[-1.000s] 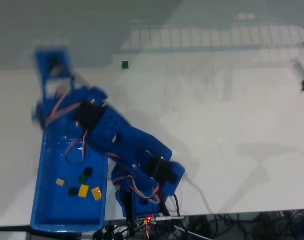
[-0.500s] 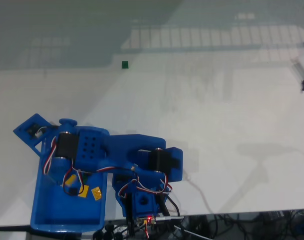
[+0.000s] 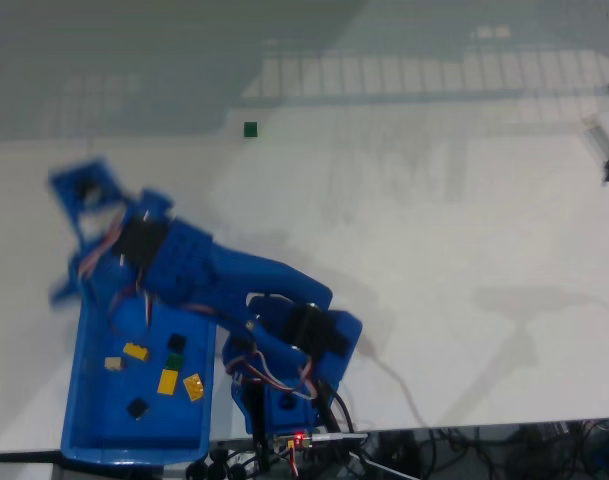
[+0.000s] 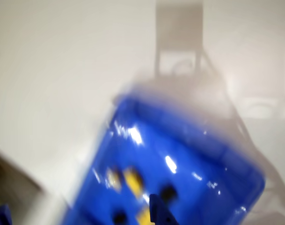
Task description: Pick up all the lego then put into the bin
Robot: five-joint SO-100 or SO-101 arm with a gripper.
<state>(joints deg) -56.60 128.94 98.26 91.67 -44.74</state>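
Fixed view: the gripper [image 3: 69, 215], motion-blurred, sits over the far end of the bin [image 3: 81, 400], which stands at the table's [image 3: 434, 250] near left corner; its fingers cannot be resolved, so whether it is open or closed cannot be told. The arm [image 3: 224, 285] hides part of the bin. 7 lego [image 3: 167, 381] lie on the bin floor; 1 green lego [image 3: 250, 129] rests near the far edge. Wrist view: heavily blurred, bricks [image 4: 133, 180] indistinct, bin cut off below.
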